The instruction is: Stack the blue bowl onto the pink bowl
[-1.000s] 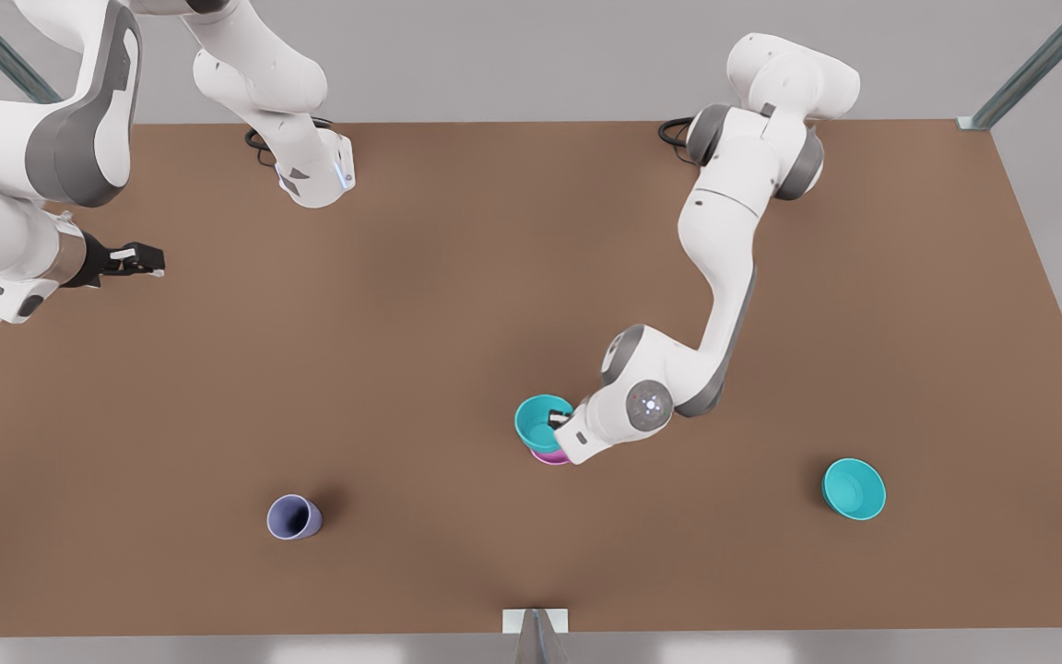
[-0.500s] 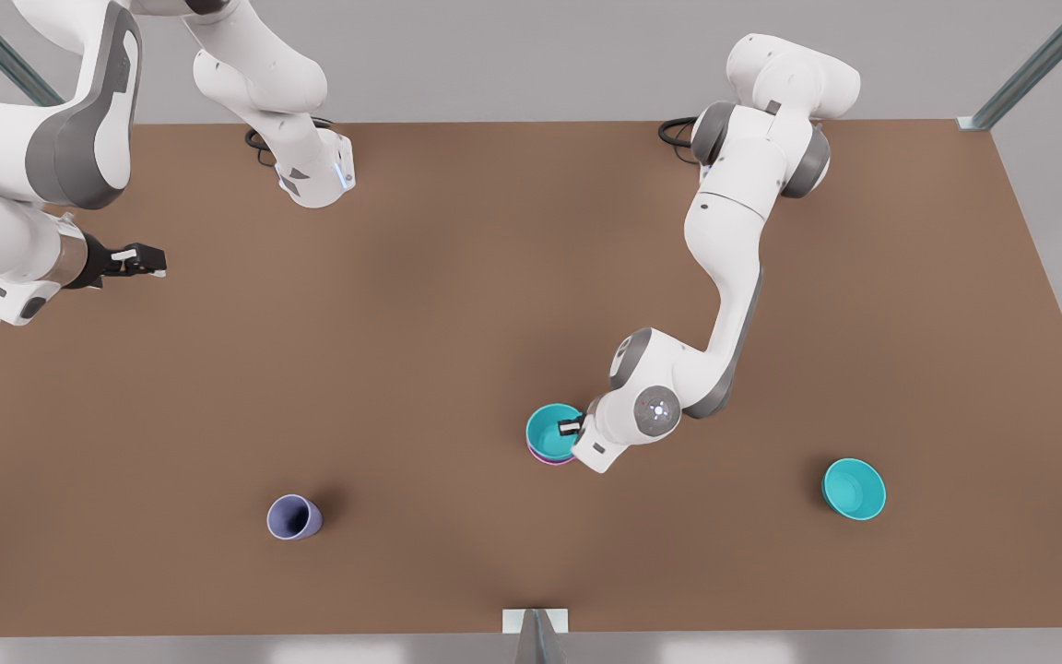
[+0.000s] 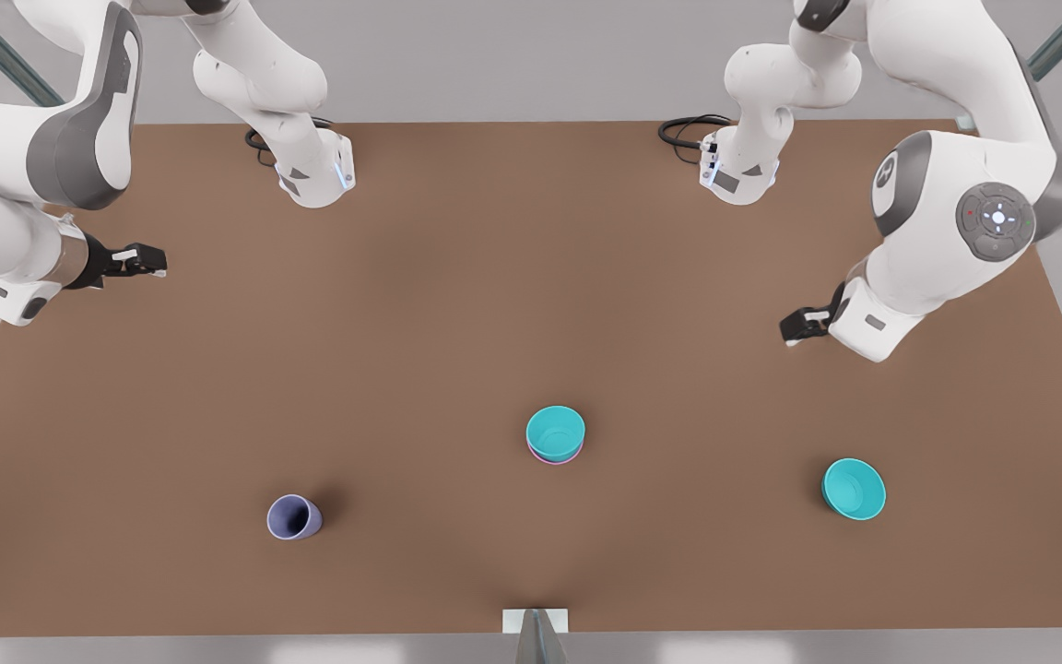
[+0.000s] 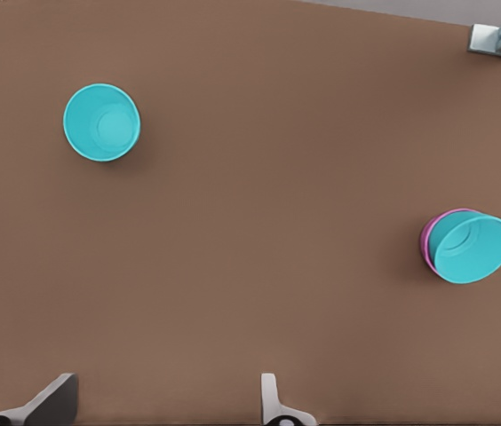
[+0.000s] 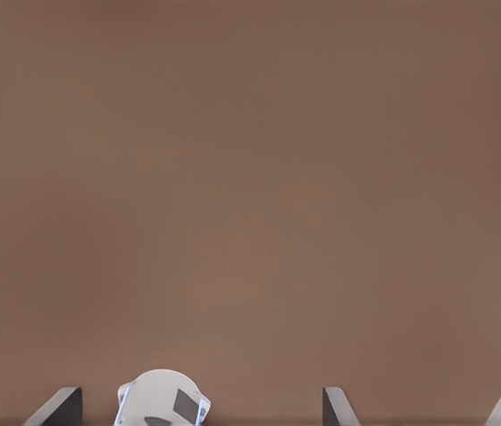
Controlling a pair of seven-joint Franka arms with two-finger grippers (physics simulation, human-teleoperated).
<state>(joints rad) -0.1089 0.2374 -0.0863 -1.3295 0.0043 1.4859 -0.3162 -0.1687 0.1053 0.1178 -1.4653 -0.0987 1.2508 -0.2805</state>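
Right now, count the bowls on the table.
3: a blue bowl nested in a pink bowl mid-table, and another blue bowl alone toward the front view's right.

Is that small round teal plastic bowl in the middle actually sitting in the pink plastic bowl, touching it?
Touching. In the left wrist view the small round teal plastic bowl sits nested inside the pink plastic bowl, with no gap between them; the front view shows pink rim peeking beneath it.

both arms: glossy white rounded shells, grey joint bands. black wrists, black grippers with pale fingertips. grey round wrist cap with small lights. black cables coiled at both bases.
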